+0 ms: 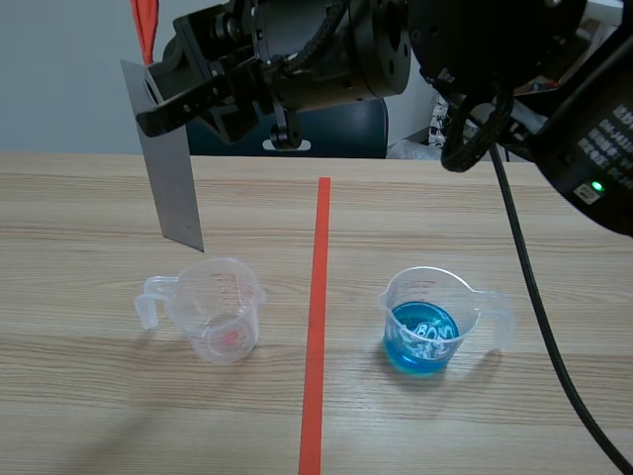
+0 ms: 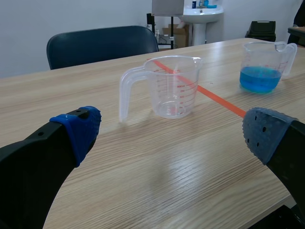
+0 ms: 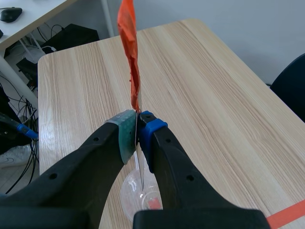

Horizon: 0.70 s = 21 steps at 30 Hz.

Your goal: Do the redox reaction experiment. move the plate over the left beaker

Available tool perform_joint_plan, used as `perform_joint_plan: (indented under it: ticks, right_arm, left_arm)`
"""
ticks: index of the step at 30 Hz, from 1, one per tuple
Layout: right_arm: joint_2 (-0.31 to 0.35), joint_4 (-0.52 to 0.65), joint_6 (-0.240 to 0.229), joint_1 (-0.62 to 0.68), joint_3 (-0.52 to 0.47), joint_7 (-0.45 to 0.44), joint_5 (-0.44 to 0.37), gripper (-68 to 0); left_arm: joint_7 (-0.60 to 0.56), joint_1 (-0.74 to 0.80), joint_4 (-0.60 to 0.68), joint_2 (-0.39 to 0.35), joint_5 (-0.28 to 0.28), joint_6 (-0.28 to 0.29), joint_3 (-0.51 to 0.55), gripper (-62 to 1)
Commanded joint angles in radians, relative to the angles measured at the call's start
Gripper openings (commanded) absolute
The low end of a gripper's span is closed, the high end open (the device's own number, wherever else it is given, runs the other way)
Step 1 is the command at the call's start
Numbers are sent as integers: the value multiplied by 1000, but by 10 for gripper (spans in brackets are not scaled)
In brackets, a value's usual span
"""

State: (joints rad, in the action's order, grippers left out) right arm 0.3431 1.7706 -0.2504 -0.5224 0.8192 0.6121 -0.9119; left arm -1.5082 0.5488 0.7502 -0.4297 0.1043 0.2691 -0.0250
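Jaws-wise: pinched the metal plate [image 1: 173,188] with right gripper [image 3: 137,138], had left gripper [image 2: 172,132] spread wide; probably needed steady centring over the empty beaker [image 1: 216,312].

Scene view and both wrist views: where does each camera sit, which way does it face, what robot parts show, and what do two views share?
Scene view: between the arms, facing across the table; the right gripper, raised, is shut on the metal plate.
Left wrist view: low on the left arm, facing the empty beaker past the open left gripper.
Right wrist view: high, looking down past its shut fingers onto the empty beaker.
Shared: scene and left wrist views both show the blue-liquid beaker.
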Motion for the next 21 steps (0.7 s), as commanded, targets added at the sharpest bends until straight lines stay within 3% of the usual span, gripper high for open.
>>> perform_joint_plan:
  ticks: [1, 21]
  right_arm:
    - [-8, 4, 0, -24, -6, -9, -7, -669]
    - [-8, 4, -1, -29, -6, 11, -7, -669]
  left_arm:
    - [-46, 2, 10, -3, -10, 2, 2, 14]
    - [-46, 2, 10, -3, -10, 2, 2, 14]
